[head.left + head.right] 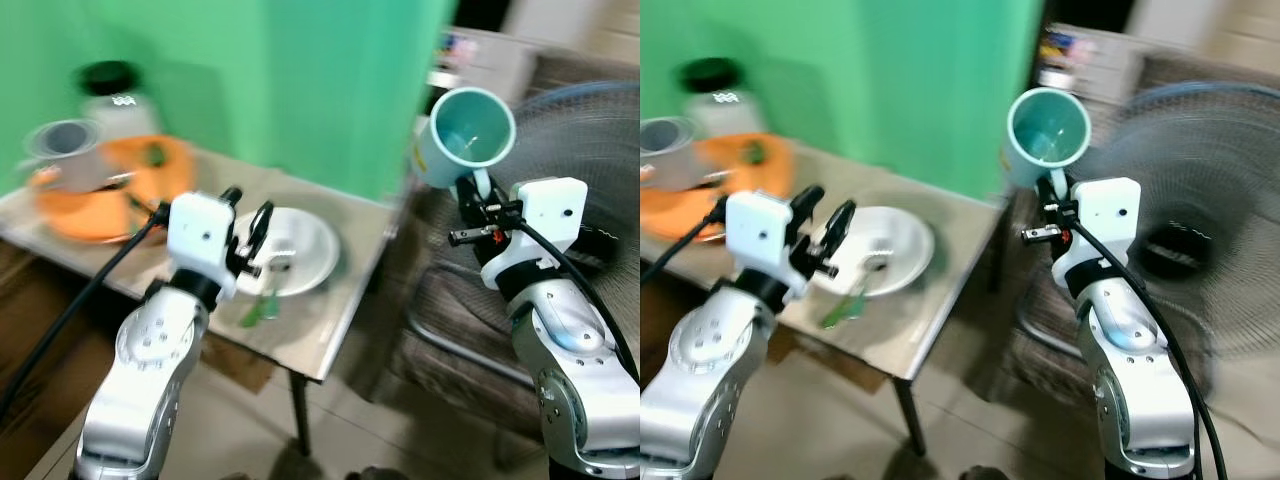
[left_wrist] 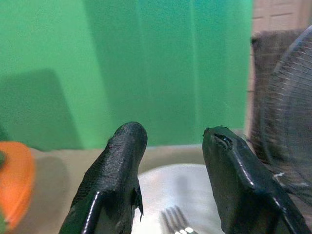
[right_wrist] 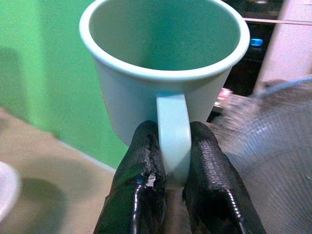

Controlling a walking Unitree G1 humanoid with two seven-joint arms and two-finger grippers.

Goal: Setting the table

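Right gripper [image 3: 168,161] pinches the mug [image 1: 465,135] by its handle, held aloft right of the table [image 1: 340,350] (mouth tilted toward the camera); left gripper [image 1: 247,232], fingers apart and empty, hovers over the plate [image 1: 310,250].

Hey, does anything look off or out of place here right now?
The mug is the odd thing: the right tool pinches it by the handle, tipped so its mouth faces the camera, up in the air off the table's right edge. A fork lies on the white plate, below the open left tool.
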